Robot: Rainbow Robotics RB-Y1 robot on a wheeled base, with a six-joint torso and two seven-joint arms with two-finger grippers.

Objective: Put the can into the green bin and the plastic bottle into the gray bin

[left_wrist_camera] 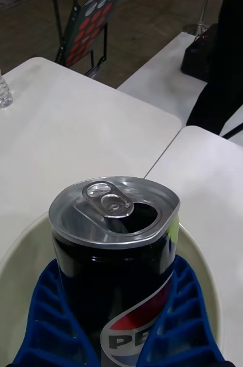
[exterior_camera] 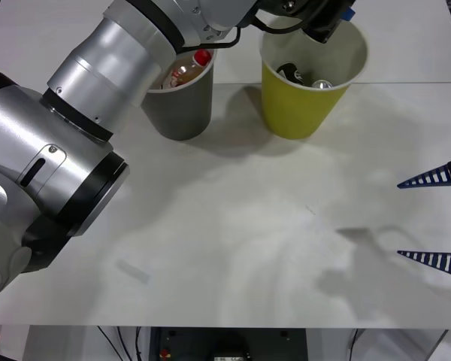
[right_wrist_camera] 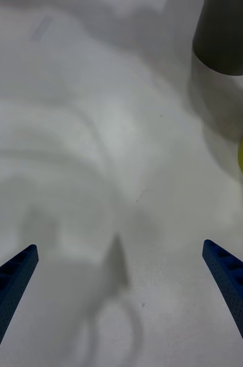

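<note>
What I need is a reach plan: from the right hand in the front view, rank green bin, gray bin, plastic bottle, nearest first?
1. Green bin, ahead-left of the open right hand.
2. Gray bin, farther left; the plastic bottle inside it is too close to call.
Left hand holds the can.

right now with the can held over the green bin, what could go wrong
The left gripper holds the dented black drink can over the yellow-green round bin, near its far rim: a release might clip the rim. The can's mouth is open, so any leftover liquid could splash. Objects already lie in that bin; the can might bounce off them. The right gripper sits open at the table's right.
</note>
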